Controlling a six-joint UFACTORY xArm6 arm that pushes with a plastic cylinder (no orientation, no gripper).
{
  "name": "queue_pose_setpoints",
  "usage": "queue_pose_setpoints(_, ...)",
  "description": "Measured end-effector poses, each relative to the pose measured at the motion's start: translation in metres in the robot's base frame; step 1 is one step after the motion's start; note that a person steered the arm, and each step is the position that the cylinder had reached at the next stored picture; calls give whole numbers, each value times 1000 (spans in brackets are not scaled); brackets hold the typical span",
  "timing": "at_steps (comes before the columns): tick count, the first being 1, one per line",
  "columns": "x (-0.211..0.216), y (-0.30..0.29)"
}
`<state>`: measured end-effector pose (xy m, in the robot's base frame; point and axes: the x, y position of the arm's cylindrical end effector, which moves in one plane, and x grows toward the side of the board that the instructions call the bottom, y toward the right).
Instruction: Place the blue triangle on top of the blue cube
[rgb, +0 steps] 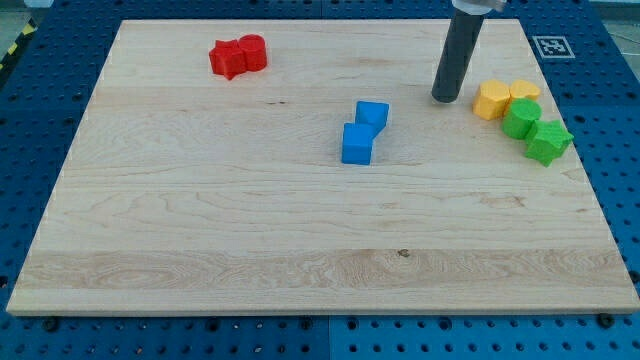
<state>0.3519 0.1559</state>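
My tip (445, 99) is the claw: a bare rod holding nothing. The blue triangle (372, 114) already touches the blue cube (357, 144), down-left of it; probably only a small nudge remains.

A pale wooden board (200, 220) lies on what looks like blue perforated table (40, 90).

Dark grey rod (457, 55) — smooth, cylindrical

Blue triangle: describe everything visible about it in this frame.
The blue triangle is a small, matte, plastic-looking block lying flat on the wooden board, just above centre. Its lower-left edge touches the blue cube, which sits toward the view's bottom. My tip stands apart to its right, not touching it.
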Motion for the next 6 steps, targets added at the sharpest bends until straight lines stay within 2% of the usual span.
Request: queue_pose_setpoints(6,39,0)
